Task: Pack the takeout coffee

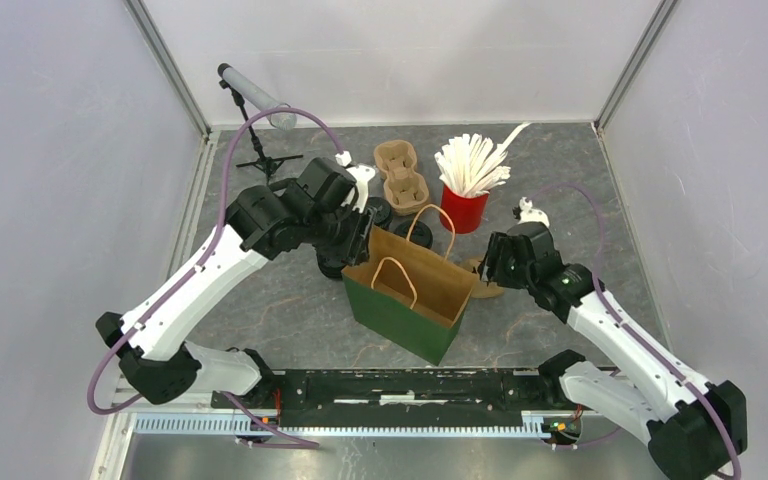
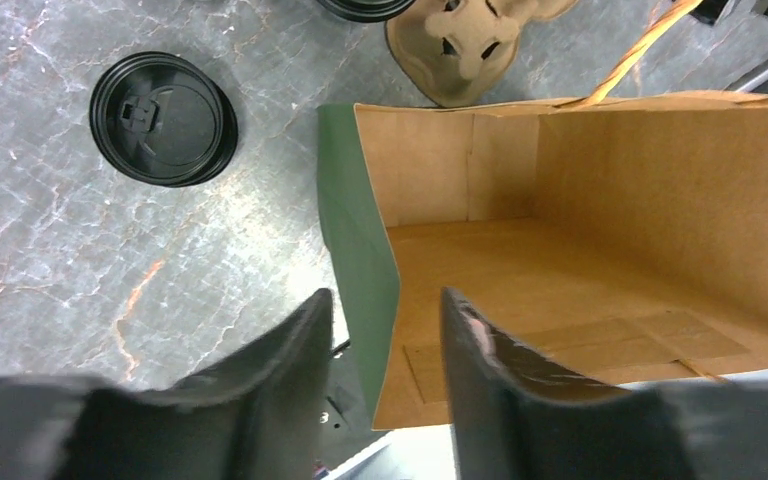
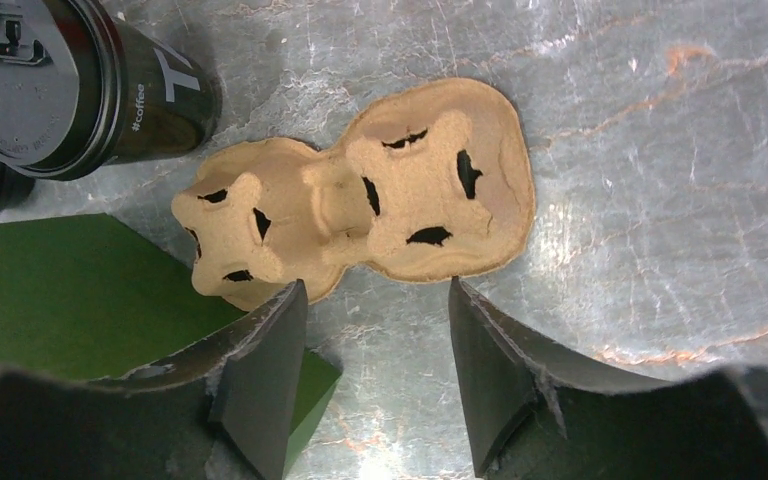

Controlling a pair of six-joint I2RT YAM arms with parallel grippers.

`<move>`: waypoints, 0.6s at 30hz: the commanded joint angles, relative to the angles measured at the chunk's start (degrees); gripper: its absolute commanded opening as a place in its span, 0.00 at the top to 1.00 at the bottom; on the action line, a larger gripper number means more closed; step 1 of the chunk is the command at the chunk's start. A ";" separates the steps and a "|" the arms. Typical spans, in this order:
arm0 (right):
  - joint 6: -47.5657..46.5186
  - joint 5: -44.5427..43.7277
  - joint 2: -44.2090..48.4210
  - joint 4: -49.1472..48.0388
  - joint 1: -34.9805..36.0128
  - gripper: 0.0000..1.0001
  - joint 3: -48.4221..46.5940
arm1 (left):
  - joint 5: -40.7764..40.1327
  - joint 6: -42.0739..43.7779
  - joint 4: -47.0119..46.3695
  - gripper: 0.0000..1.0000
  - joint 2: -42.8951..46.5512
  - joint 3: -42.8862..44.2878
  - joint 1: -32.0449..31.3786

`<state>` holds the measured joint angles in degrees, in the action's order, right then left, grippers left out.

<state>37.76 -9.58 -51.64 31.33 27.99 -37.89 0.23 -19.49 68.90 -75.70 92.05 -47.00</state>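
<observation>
Packing has hardly begun. Green paper bag (image 1: pixel 400 316) stands open in the middle of the table (image 1: pixel 290 300). Inside it is only bare brown paper. Left gripper (image 2: pixel 385 300) has its jaws apart, one on each side of the bag's side wall, not pinching it yet. Right gripper (image 3: pixel 375 290) is open and holds nothing. It hangs just over a brown cup tray (image 3: pixel 430 190) lying flat beside the bag. Black coffee cup (image 3: pixel 70 90), lid on, stands near the tray, outside the bag. I think the cup and tray have to go in, maybe the white sticks (image 1: pixel 472 162) too.
</observation>
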 commanded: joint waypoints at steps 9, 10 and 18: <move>-18.58 0.64 -6.48 -1.46 -0.13 0.37 -8.91 | -5.61 -2.53 19.42 0.98 -0.95 8.46 -0.01; -20.74 2.64 -6.23 -2.29 -0.12 0.37 -8.73 | -6.24 -2.93 20.34 0.98 -0.17 8.09 0.05; -45.62 14.96 -5.12 -7.85 -0.10 0.32 -5.09 | -5.52 -3.88 23.20 0.98 3.64 6.38 2.76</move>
<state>9.32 -2.79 -57.93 27.62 27.99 -44.12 -5.21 -20.60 88.09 -74.26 98.41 -45.63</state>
